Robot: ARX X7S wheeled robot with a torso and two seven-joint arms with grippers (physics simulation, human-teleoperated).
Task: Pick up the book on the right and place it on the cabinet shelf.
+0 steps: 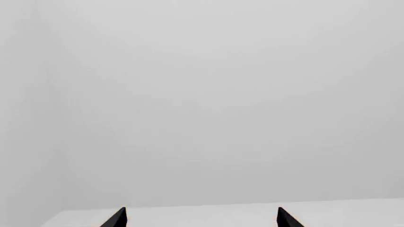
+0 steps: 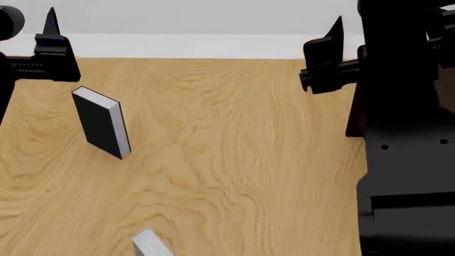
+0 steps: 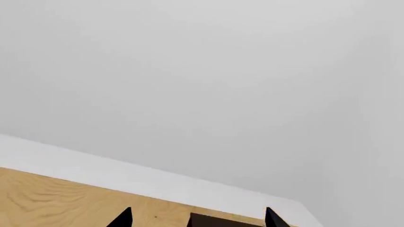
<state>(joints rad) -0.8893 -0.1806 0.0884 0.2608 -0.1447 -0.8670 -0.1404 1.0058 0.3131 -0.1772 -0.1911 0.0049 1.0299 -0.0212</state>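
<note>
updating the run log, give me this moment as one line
stage: pre-grasp | left gripper: open, raised, empty | right gripper: open, raised, empty | black-covered book: upright on table | grey book: near edge, untouched

Wide bare stretch of wooden tabletop (image 2: 242,160) lies open below and between the two raised grippers. Below the left gripper's (image 2: 51,32) fingertips a black-covered book (image 2: 99,124) stands upright, blocking a straight drop. A grey book (image 2: 151,244) sits at the near edge, well apart. Just beside the right gripper (image 2: 334,37), the dark cabinet (image 2: 398,106) walls off that side.
</note>
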